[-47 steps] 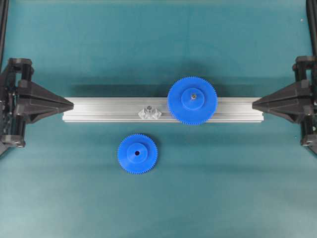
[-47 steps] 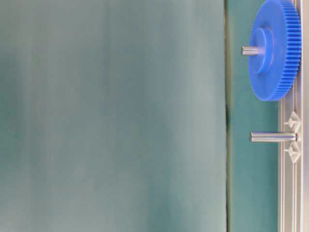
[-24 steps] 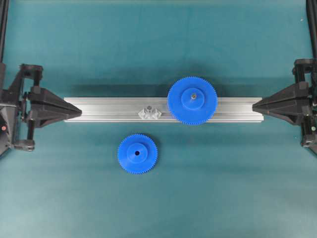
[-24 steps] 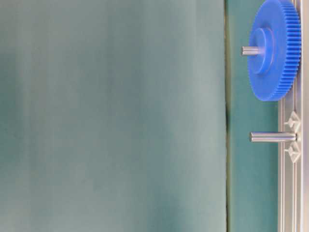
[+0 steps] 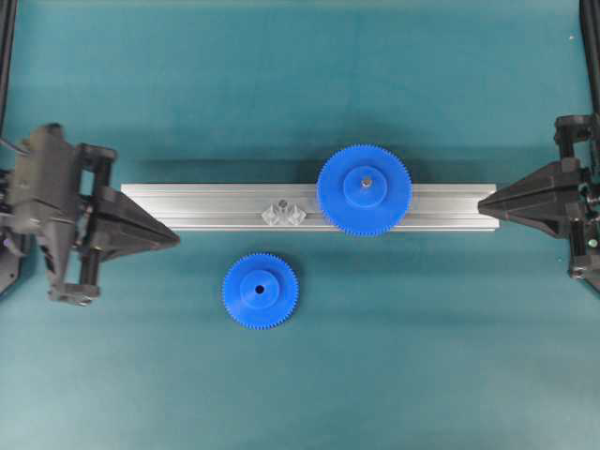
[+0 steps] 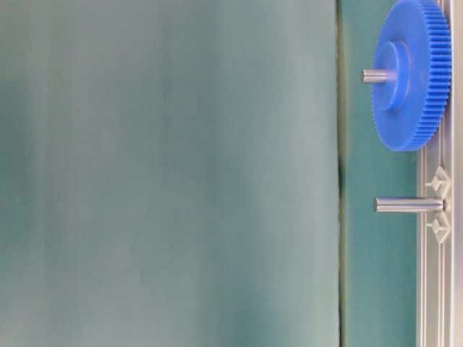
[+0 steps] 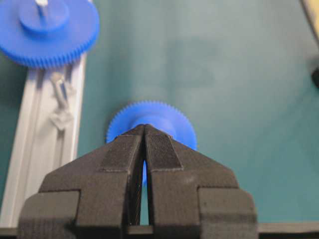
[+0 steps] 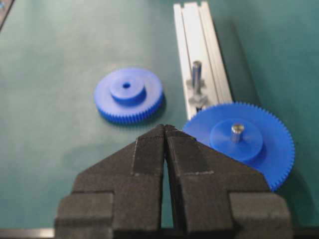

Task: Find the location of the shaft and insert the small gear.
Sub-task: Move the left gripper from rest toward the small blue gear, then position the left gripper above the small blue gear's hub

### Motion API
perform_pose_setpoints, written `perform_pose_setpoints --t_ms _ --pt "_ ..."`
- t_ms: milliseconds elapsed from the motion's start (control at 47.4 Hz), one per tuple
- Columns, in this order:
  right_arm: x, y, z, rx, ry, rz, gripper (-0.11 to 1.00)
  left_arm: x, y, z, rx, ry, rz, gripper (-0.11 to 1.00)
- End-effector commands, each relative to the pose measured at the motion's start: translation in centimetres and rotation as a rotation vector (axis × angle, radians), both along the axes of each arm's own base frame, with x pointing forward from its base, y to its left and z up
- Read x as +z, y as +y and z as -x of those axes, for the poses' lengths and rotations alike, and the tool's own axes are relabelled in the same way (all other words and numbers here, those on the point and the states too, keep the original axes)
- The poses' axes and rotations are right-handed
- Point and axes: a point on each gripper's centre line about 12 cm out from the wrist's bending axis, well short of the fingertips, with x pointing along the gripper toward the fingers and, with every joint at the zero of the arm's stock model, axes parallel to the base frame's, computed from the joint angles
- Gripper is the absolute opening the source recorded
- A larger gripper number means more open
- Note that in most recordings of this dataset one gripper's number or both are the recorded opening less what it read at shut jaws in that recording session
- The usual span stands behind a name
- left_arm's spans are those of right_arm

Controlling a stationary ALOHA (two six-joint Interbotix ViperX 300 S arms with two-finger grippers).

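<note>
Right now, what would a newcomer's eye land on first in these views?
Two bright blue gears against the green mat: the larger gear sits on the aluminium rail, the small gear lies loose just in front. Between them the bare shaft stands upright. The left gripper, shut, points toward the small gear.

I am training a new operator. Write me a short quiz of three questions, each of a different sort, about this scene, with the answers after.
1. True or false: the small gear already sits on the shaft.
2. Multiple choice: where is the large gear? A) on the mat, beside the rail B) on the rail, on its own pin C) in the right gripper
3. Fill in: the left gripper is ____ (open/shut) and holds nothing.

Key: 1 false, it lies flat on the mat in front of the rail. 2 B. 3 shut.
</note>
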Motion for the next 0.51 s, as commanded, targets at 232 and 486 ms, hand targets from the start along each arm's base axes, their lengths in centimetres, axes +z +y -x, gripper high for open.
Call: perform_pose_setpoints --t_ms 232,486 --pt "-0.5 -0.3 0.0 -0.02 0.024 -0.012 0.03 -0.3 -0.8 -3.4 -0.013 0.132 -0.007 0.0" --pt "-0.9 -0.4 0.1 -0.024 0.055 -0.013 0.03 -1.4 -1.4 -5.4 -0.022 0.195 -0.011 0.0"
